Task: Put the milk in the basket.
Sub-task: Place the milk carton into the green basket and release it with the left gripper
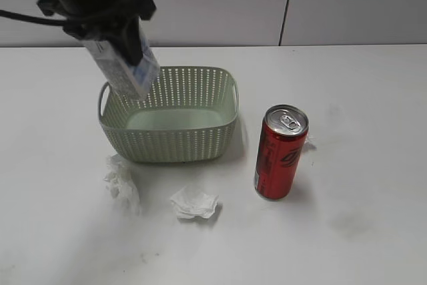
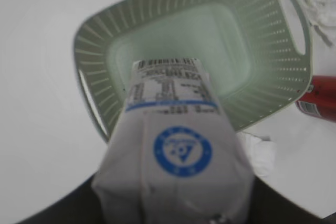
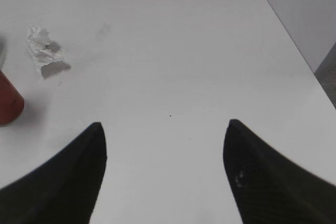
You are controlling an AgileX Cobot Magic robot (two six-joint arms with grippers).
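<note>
My left gripper (image 1: 110, 35) is shut on the milk (image 1: 125, 66), a small white carton with blue print. It holds the carton tilted in the air above the left rim of the sage-green basket (image 1: 200, 143). In the left wrist view the milk (image 2: 173, 156) fills the foreground and points at the empty basket (image 2: 265, 72) below. My right gripper (image 3: 164, 129) is open and empty above bare table; it does not show in the exterior view.
A tall red can (image 1: 279, 152) stands right of the basket; its edge shows in both wrist views (image 2: 320, 98) (image 3: 8, 103). Crumpled tissues lie in front of the basket (image 1: 122, 181) (image 1: 195, 203). A paper scrap (image 3: 46, 53) lies by the can.
</note>
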